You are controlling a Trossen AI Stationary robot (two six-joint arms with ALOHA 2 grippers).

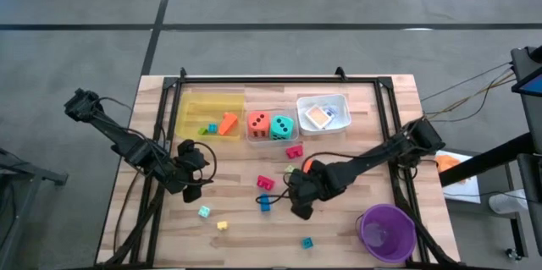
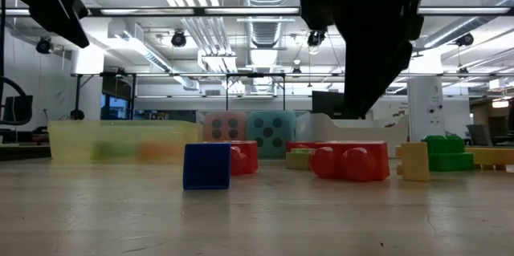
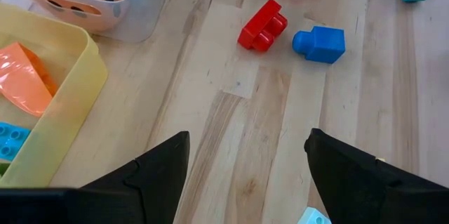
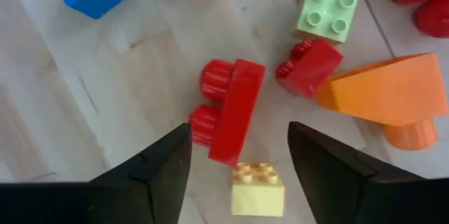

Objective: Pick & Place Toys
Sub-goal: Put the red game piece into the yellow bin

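Toy blocks lie loose on the wooden table. My right gripper (image 1: 301, 205) (image 4: 240, 131) hangs open, pointing down over a cluster of them. A red block (image 4: 228, 112) and a small yellow block (image 4: 258, 189) lie flat on the wood between its fingertips, untouched. A second red block (image 4: 309, 66), a green one (image 4: 326, 10) and an orange one (image 4: 393, 90) lie just beyond. My left gripper (image 1: 190, 184) (image 3: 245, 171) waits open above bare wood beside the yellow tray (image 3: 66, 104). Ahead of it lie a red block (image 3: 263, 25) and a blue block (image 3: 320, 43).
At the far edge stand the yellow tray (image 1: 188, 116) with several blocks, a clear tray (image 1: 271, 138) with an orange die (image 1: 258, 123) and a teal die (image 1: 282, 126), and a white tray (image 1: 339, 101) with cards. A purple cup (image 1: 387, 232) stands near right. Teal and yellow blocks (image 1: 204, 212) (image 1: 223, 225) lie near left.
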